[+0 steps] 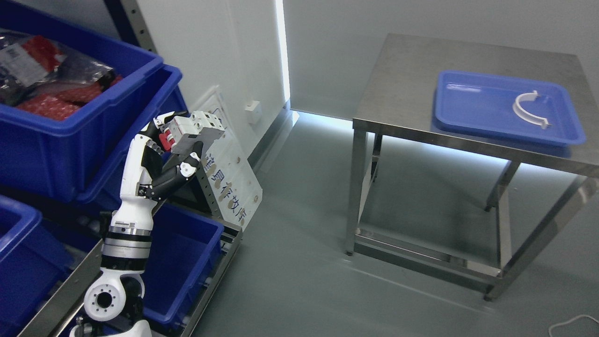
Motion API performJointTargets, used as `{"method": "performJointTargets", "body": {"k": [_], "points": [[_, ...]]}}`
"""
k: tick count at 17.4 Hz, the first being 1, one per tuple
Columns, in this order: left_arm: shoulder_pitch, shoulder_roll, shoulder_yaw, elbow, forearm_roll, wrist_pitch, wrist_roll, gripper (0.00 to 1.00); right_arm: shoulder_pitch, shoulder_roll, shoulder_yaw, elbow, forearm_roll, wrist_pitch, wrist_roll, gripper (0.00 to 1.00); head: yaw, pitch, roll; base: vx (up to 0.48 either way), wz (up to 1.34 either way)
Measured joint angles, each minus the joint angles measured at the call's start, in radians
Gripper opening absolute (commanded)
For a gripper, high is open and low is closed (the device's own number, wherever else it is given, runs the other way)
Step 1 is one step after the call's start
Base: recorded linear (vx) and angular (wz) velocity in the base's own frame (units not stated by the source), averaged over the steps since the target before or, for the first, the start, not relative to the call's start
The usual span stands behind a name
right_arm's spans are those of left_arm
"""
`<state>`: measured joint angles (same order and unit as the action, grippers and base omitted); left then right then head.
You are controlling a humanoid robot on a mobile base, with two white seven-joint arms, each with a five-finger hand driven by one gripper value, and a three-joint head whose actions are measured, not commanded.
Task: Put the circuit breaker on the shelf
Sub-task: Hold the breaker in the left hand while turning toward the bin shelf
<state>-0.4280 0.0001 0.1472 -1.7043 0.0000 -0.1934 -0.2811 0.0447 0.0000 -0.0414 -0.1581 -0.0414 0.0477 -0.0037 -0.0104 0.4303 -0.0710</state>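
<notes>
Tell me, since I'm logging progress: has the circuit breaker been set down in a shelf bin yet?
No. The left robot hand holds the circuit breaker in the air beside the upper blue bin, not inside it.

My left arm (pixel 126 234) rises from the lower left edge, forearm nearly upright, wrist bent toward the right. The left hand (pixel 175 147) is raised with its fingers (pixel 189 164) curled tight around the circuit breaker (pixel 194 131); the thumb, I think, sits behind it.
</notes>
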Motion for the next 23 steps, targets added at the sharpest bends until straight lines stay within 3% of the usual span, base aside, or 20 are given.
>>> {"method": "performJointTargets", "body": {"k": [6,12,23], "points": [[-0.014,0.0,-0.114,-0.002,0.0,-0.098,0.001,0.08,0.0,0.0,0.0,0.0,0.0,0.0,0.0,1.0,0.0,0.0,0.0,-0.066,0.28],[-0.018,0.0,-0.144,-0.003,0.0,-0.119,0.018,0.07,0.0,0.0,0.0,0.0,0.0,0.0,0.0,1.0,0.0,0.0,0.0,-0.086,0.5],[-0.112,0.0,-0.037,-0.004,0.0,0.08,0.018,0.08,0.0,0.0,0.0,0.0,0.0,0.0,0.0,1.0,0.0,-0.001,0.0,-0.105,1.08]]}}
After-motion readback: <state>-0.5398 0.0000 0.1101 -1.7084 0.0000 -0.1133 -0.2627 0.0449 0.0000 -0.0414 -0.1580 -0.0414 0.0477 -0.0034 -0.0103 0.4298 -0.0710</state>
